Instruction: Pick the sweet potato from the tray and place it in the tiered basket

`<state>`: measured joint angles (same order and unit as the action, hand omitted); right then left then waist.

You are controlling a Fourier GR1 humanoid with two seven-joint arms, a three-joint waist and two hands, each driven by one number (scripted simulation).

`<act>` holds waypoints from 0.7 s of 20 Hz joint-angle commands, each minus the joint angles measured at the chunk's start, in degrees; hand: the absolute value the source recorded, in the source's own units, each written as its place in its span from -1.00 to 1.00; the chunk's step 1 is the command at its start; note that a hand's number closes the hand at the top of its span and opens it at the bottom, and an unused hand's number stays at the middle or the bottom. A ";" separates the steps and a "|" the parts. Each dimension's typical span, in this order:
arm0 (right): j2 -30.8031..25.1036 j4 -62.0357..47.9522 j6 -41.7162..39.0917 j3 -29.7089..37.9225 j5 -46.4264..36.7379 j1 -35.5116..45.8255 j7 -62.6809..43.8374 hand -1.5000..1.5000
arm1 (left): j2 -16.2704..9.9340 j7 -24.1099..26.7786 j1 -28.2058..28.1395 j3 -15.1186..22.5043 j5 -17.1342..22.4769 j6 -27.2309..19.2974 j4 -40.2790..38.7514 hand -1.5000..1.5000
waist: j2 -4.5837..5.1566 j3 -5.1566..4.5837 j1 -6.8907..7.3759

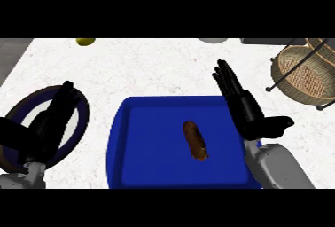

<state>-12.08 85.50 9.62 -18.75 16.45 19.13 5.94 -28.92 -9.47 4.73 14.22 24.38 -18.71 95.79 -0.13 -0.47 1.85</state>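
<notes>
Smooth blue plastic-looking tray (141,146) — woven wicker tiered basket (302,75) — white speckled stone-like counter (150,66)

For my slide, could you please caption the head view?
Sweet potato lies in blue tray; open right hand beside it.

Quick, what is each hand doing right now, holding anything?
Left hand: open, holding nothing, over the plate.
Right hand: open, empty, beside the sweet potato.

The tiered basket (306,73) runs off the right edge, only part of its wicker bowl and black frame showing. The left hand (49,122) covers part of the plate (83,116). Up top, a small yellow-green thing (85,41) is too small to tell, and a grey object (212,40) is cut by the band.
</notes>
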 commanded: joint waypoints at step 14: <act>-5.00 1.73 42.92 -4.17 -45.74 -13.20 -14.49 -1.00 | -6.34 5.50 -2.05 -0.99 -13.60 -4.03 -7.05 0.00 | -1.20 -0.04 -6.64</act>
<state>-16.69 85.15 43.61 -20.61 -18.28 10.90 -3.29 -34.96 -4.65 2.92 12.53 12.64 -22.28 89.03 -1.37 -0.48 -5.03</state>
